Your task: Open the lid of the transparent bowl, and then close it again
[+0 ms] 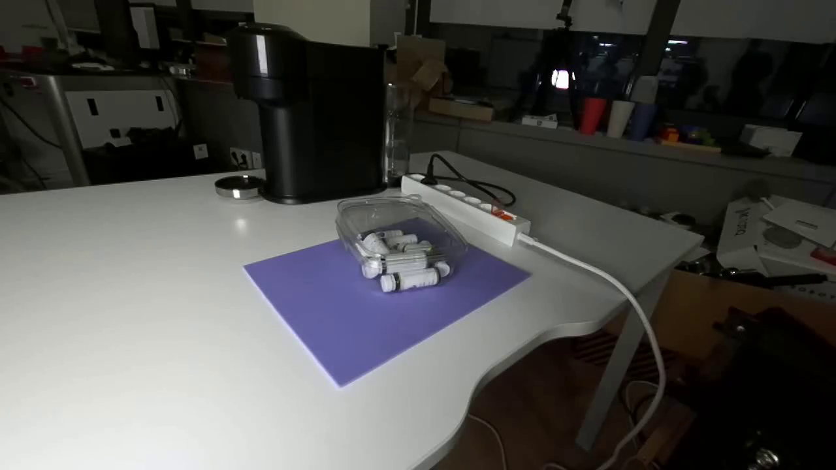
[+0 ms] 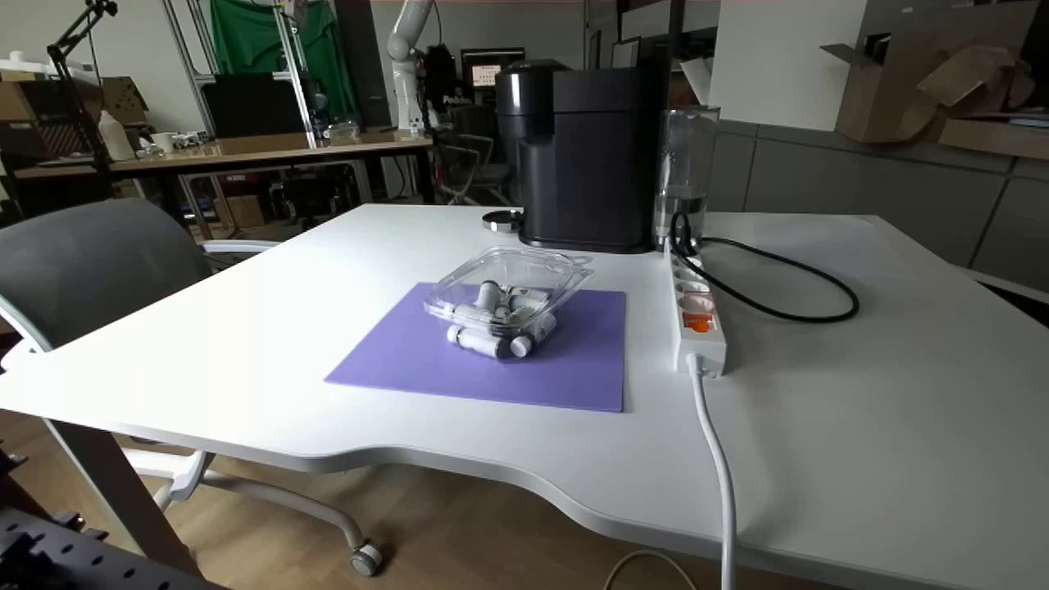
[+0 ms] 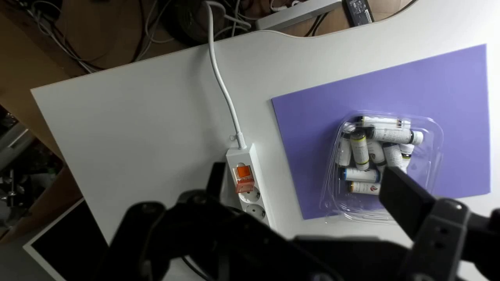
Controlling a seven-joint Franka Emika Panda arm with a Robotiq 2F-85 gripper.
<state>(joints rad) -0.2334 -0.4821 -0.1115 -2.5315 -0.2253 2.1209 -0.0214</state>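
Observation:
The transparent bowl (image 1: 452,253) sits on the purple mat with several small white-labelled bottles (image 1: 411,279) inside. It also shows in an exterior view (image 2: 447,305) and the wrist view (image 3: 425,164). The thin clear lid (image 1: 382,207) appears to lie over the bowl's top; it also shows in an exterior view (image 2: 512,258). Its edges are hard to separate from the bowl's rim, so I cannot tell how firmly it is seated. My gripper (image 3: 304,180) is open and empty, high above the table. Its right finger overlaps the bowl in the wrist view. Both exterior views lack the gripper.
The purple mat (image 1: 326,320) lies under the bowl. A white power strip (image 2: 697,315) with a black plug cable stands beside the mat. A black coffee machine (image 1: 326,124) and a round metal-rimmed dish (image 1: 240,187) stand behind. The table's curved front edge (image 2: 492,467) is near.

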